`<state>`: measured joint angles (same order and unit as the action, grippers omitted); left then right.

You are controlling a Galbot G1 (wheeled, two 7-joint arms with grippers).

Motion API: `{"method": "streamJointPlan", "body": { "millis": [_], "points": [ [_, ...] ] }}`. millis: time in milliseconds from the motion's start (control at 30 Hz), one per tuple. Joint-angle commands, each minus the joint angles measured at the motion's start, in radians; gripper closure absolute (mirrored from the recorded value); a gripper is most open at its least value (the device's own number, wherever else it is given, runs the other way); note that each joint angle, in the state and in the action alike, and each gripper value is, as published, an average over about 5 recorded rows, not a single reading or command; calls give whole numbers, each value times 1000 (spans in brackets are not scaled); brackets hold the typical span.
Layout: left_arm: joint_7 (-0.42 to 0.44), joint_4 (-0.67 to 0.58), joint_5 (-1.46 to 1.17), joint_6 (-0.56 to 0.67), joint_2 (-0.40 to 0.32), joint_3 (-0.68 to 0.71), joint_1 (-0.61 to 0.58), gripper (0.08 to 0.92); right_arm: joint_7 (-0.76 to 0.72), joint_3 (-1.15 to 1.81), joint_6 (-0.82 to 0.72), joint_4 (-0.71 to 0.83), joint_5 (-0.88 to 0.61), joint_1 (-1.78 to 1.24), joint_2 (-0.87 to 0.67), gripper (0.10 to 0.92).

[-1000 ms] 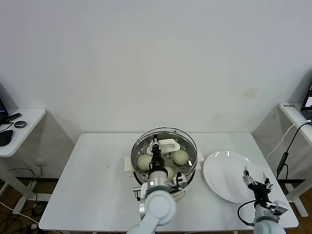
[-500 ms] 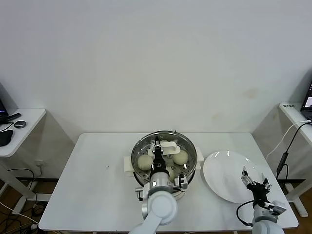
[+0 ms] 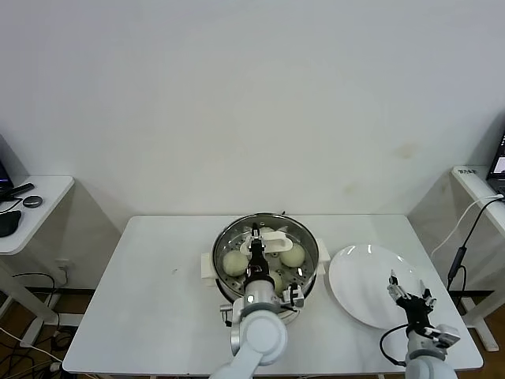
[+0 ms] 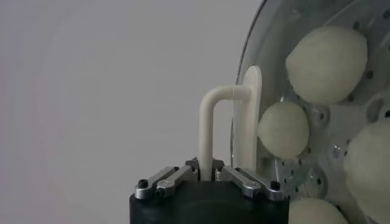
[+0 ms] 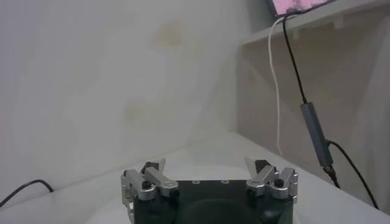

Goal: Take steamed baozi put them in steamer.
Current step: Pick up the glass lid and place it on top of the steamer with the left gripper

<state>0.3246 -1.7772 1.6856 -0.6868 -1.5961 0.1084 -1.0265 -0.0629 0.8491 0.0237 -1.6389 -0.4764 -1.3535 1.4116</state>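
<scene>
At the table's near edge, my right gripper (image 3: 409,298) hangs over the near rim of the white plate (image 3: 355,276), fingers spread wide, holding nothing. Centre table, my left gripper (image 4: 210,175) is clamped on the white handle (image 4: 210,125) of the glass lid (image 3: 304,235), over the steamer (image 3: 316,264). Through the glass, the steamed baozi (image 3: 293,254) sit on the perforated tray.
</scene>
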Motion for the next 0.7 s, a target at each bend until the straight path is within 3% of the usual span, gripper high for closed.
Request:
{"method": "streamJointPlan", "body": {
  "millis": [33,700],
  "points": [
    [-34,10,5,7,3,-7,-5,825,0,0,3,1,2,-4,0,203],
    [-12,-2,-7,22,22,-12,-12,825,-1,-7,7,4,12,-1,8,203]
  ]
}}
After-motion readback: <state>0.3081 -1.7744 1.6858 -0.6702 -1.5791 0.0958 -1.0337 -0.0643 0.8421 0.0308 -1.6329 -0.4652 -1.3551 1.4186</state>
